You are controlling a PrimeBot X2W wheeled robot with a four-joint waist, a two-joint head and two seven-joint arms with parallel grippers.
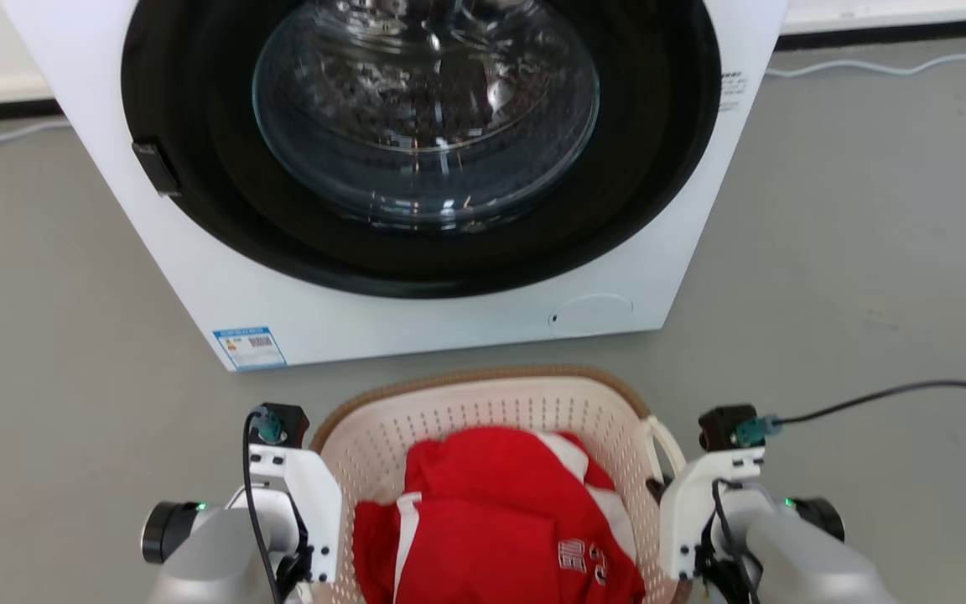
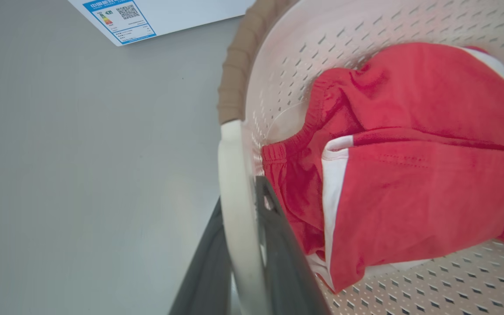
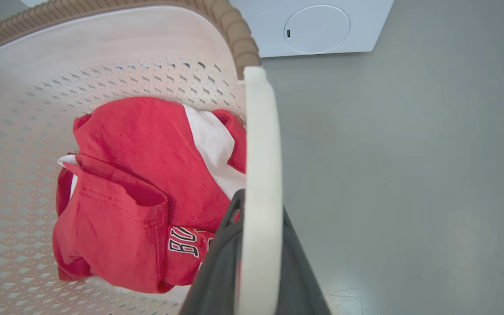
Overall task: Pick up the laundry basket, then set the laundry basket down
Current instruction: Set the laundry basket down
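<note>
Grasp made, lift unclear.
Left and right jaws clenched the white loop handles (image 2: 236, 197) of the cream-white perforated plastic laundry basket (image 1: 466, 411); setting down remained.

You face a white washing machine (image 1: 416, 327) on grey floor (image 1: 869, 252). Blue label (image 1: 250, 347) at its lower corner. Red-and-white garment (image 1: 483, 503) crumpled nearby.
</note>
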